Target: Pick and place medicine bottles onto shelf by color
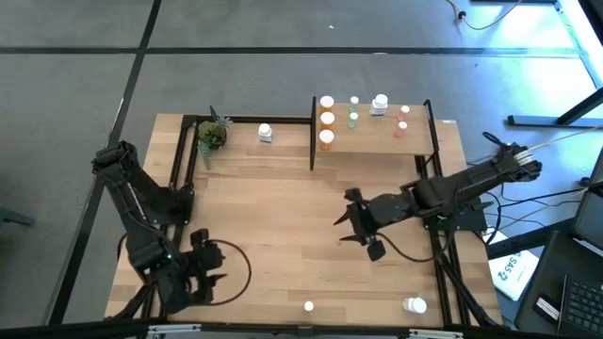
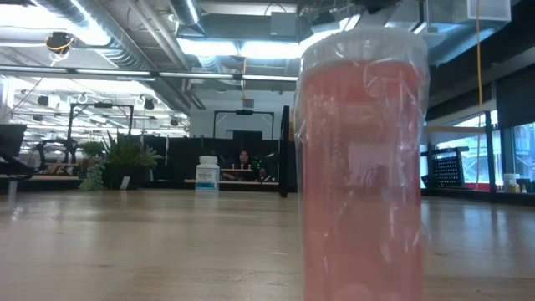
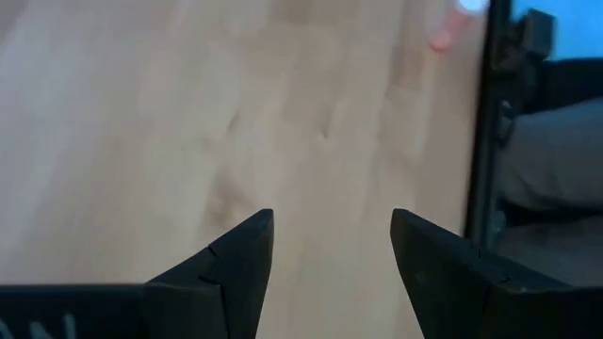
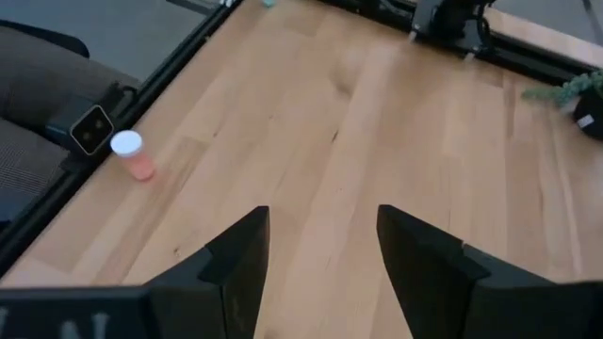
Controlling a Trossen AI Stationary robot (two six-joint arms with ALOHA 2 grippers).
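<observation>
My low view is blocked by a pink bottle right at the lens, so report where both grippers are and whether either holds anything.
Observer: The right gripper hangs open and empty over the bare tabletop, mid-table toward the right.
Operator: Now the left one.
Observer: The left gripper is open and empty too, near the table's front left corner.
Operator: List the bottles that are off the shelf.
Observer: Four. The pink bottle stands at the front edge. The front white bottle is near the front right corner. The back white bottle stands between the potted plant and the shelf. The green bottle is near the front left corner.
</observation>
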